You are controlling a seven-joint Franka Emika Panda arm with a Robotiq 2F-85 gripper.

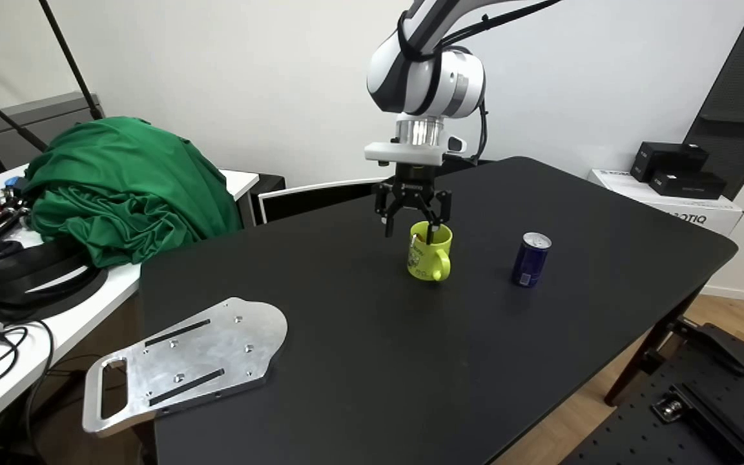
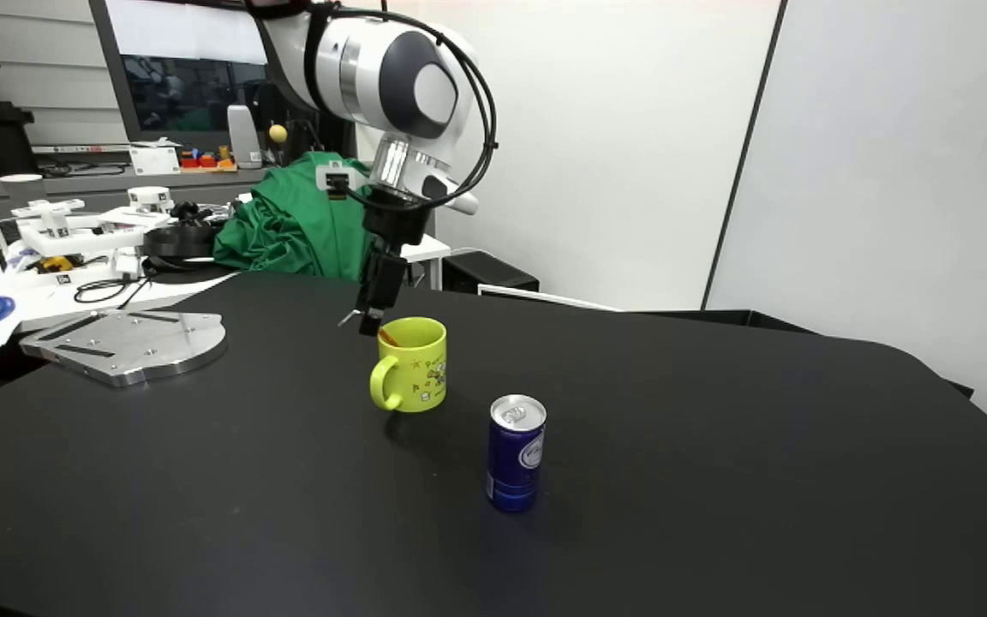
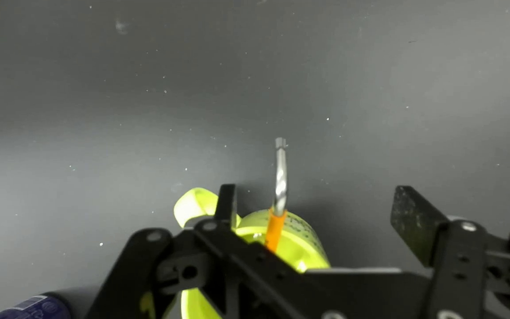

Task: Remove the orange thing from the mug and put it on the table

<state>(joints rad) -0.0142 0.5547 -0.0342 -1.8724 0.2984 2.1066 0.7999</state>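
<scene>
Orange thing (image 3: 275, 231) in mug (image 2: 415, 373), btwn tool's (image 3: 316, 201) 2 spread jaws.

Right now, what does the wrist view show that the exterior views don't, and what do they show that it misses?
Only the wrist view shows the twisted-looking surface of the silver shaft on the orange thing; it's too fine to make out from outside.

Only the exterior views show the metal plate, the green cloth and the robot's white arm.

Shared by all: the yellow-green mug with the orange thing leaning in it, the blue can, the black table and the jaws, plainly open in the wrist view.
</scene>
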